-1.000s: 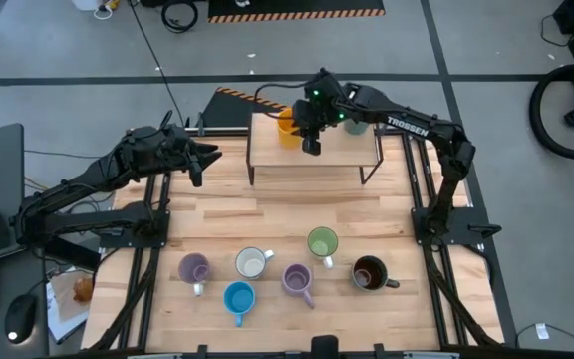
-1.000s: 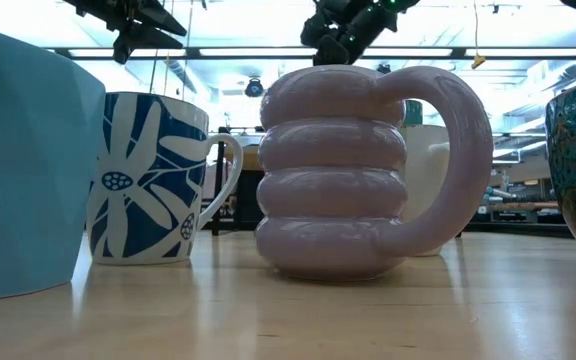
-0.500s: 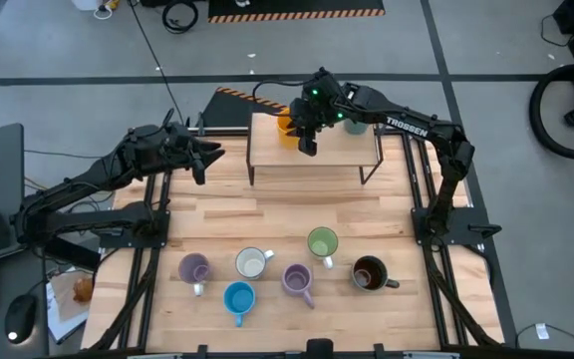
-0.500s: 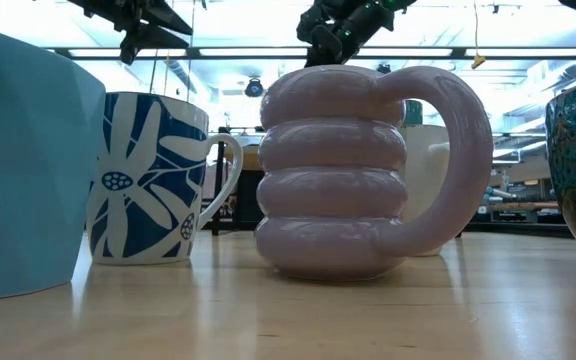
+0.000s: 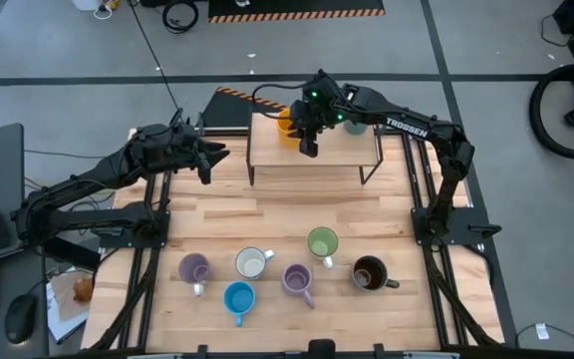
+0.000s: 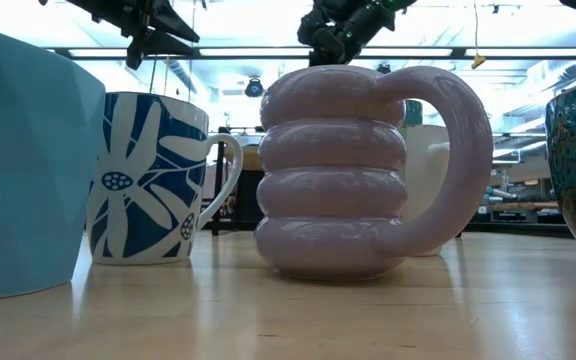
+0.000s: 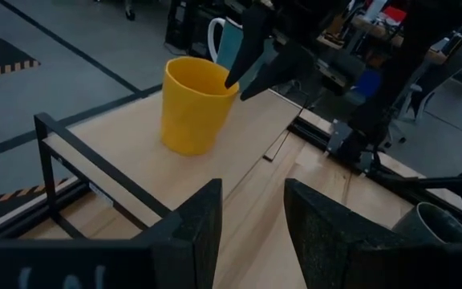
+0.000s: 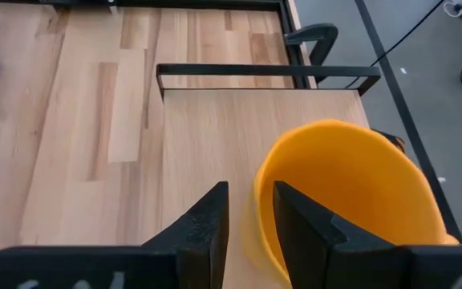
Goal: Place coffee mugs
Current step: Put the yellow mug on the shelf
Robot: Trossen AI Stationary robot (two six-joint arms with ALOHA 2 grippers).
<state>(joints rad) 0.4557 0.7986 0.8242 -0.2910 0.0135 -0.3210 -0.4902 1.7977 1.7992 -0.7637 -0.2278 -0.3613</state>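
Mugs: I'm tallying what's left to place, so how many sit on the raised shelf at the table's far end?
2: the orange mug by the right claw, and a pale mug mostly hidden under the right arm. Others may be hidden.

Glossy glazed ceramic mugs, among them a ribbed lilac mug [image 6: 358, 170], on a smooth pale wood-plank counter [image 5: 267, 224].

6 upright coffee mugs [image 5: 283, 271] cluster near the table's front; orange mug [image 5: 288, 128] stands on the shelf.
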